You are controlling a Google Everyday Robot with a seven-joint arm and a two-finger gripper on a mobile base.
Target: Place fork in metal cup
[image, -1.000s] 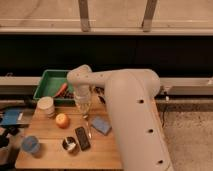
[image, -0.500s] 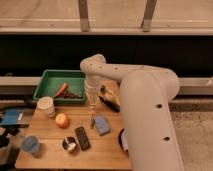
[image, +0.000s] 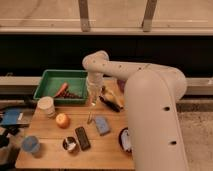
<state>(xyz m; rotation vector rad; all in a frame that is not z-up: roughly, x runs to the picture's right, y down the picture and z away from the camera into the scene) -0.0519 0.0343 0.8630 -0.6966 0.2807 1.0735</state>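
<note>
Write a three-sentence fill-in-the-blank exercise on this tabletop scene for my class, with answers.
1. The end effector hangs beside the ____ plastic tray.
2. The thin silvery fork hangs from the end effector, between the round ____ fruit and the blue block.
3. The small dark metal cup stands between the pale blue cup and the ____ rectangular bar.
Answers: green; orange; black.

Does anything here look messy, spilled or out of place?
Nothing looks spilled or broken. The fork hangs above the table, apart from the metal cup; the tool holds the fork.
</note>
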